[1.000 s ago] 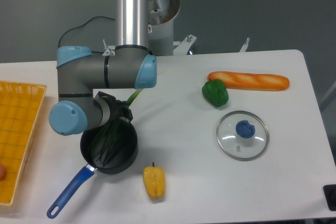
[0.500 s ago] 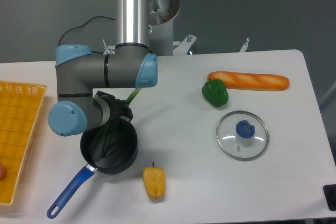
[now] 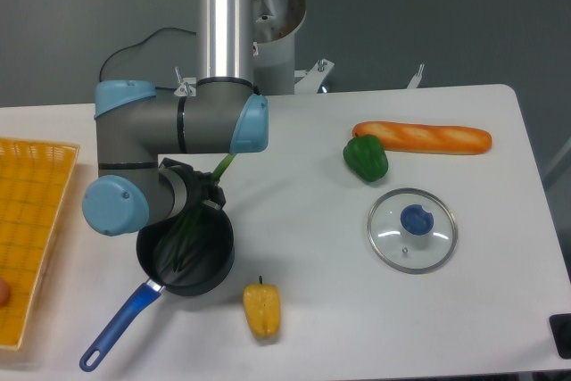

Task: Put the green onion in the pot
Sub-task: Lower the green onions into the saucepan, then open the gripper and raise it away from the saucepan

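The dark pot (image 3: 212, 260) with its long blue handle (image 3: 116, 332) stands at the front left of the table. The green onion (image 3: 225, 167) slants across the pot's far rim. Its pale base sticks up to the right, and its dark leaves (image 3: 181, 245) hang down inside the pot. My gripper (image 3: 202, 200) sits just over the pot's far rim, mostly hidden under the wrist. It looks shut on the onion's stalk, though the fingertips themselves are hard to see.
A yellow pepper (image 3: 261, 309) lies to the front right of the pot. A green bell pepper (image 3: 366, 158), a baguette (image 3: 422, 137) and a glass lid with a blue knob (image 3: 412, 228) are to the right. An orange basket (image 3: 27, 229) stands at the left edge.
The arm has shifted very slightly to the left. The onion's base moved with it, and the leaves stay inside the pot.
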